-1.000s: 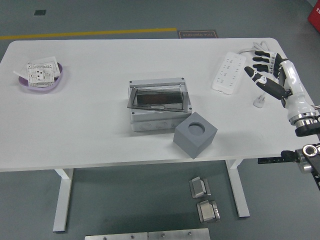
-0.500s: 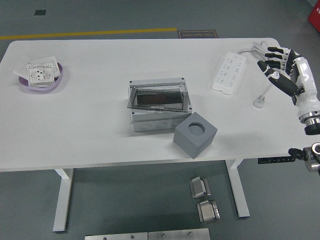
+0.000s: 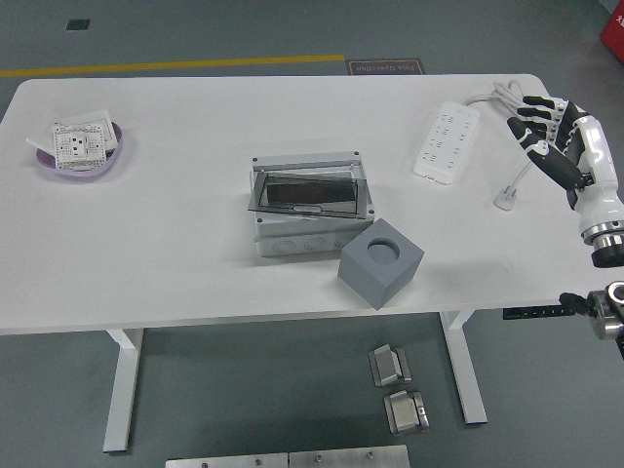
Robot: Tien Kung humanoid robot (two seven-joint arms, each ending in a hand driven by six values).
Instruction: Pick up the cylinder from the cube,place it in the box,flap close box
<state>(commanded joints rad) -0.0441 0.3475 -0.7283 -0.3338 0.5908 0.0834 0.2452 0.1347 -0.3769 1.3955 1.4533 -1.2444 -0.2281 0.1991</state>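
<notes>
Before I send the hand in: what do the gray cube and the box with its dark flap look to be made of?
The gray cube looks like matte plastic or dense foam: uniform gray, no glare, with a round socket on top.

The box seems molded light-gray plastic, with knockout circles on its front wall.

Its flap looks like smoked translucent plastic, dark and faintly glossy.

Box (image 3: 310, 208): grey rectangular enclosure with screw corners, standing near the middle of the table; its dark translucent flap (image 3: 306, 192) is hinged at the far side and lies tilted over the opening, not fully seated; round knockout marks show on its near wall. Cube (image 3: 380, 263): grey block, turned corner-on to the near edge, just beside the box's near right corner; a round socket is sunk in its top face; the cylinder cannot be made out.
</notes>
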